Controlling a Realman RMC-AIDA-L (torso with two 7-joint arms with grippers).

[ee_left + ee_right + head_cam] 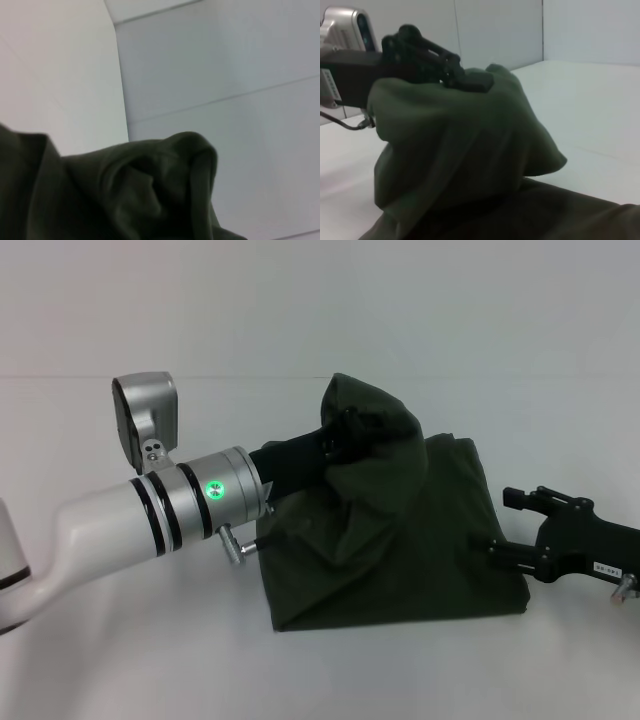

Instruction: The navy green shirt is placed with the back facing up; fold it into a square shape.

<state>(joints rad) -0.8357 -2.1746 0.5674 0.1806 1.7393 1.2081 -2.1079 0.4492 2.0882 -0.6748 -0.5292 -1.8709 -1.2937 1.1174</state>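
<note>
Navy green shirt half-folded, centre of surface. Left claw pinching lifted fold at 12 o'clock; slipping risks bunching. Right claw at 3 o'clock, open.

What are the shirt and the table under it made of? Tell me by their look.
The navy green shirt looks like soft matte woven or knit fabric, likely cotton: it drapes in loose folds where the left hand lifts it. The table looks like a smooth, hard white surface with a faint sheen, perhaps laminate; hard to tell.
</note>
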